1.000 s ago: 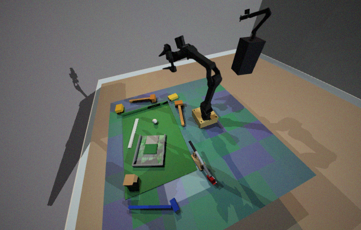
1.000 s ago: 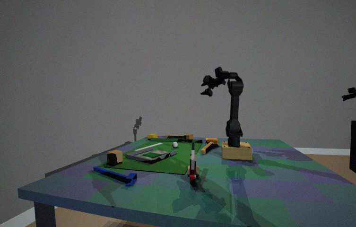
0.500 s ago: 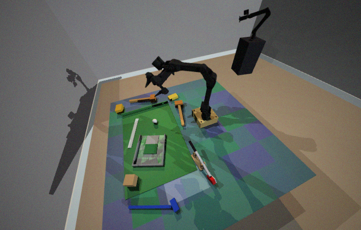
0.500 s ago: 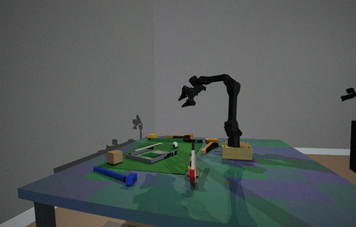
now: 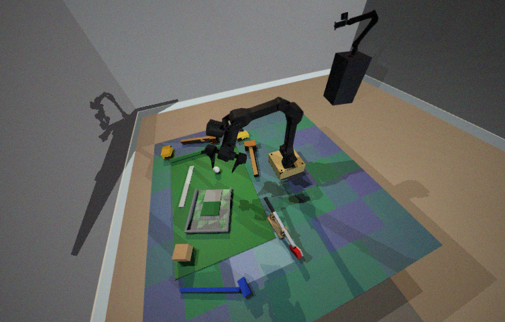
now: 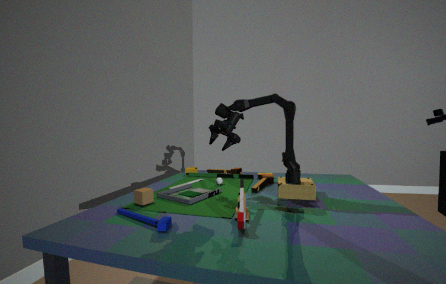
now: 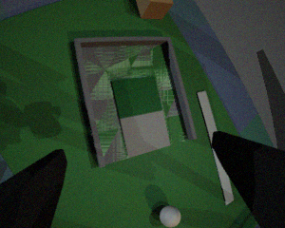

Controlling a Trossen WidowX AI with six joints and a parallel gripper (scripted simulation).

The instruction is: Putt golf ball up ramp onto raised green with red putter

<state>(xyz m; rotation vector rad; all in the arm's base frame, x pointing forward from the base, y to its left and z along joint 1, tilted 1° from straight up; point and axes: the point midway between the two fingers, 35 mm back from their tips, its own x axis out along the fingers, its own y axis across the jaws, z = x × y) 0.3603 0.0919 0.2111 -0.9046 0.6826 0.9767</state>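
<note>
While my hand (image 6: 224, 139) hangs wide open and empty above the golf ball (image 5: 216, 169), the red putter (image 5: 285, 231) lies well apart, its long axis running away from my base.

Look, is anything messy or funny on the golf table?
The red putter lies propped across a small wooden stand off the green mat. The open tool hangs high above the golf ball, holding nothing.
</note>
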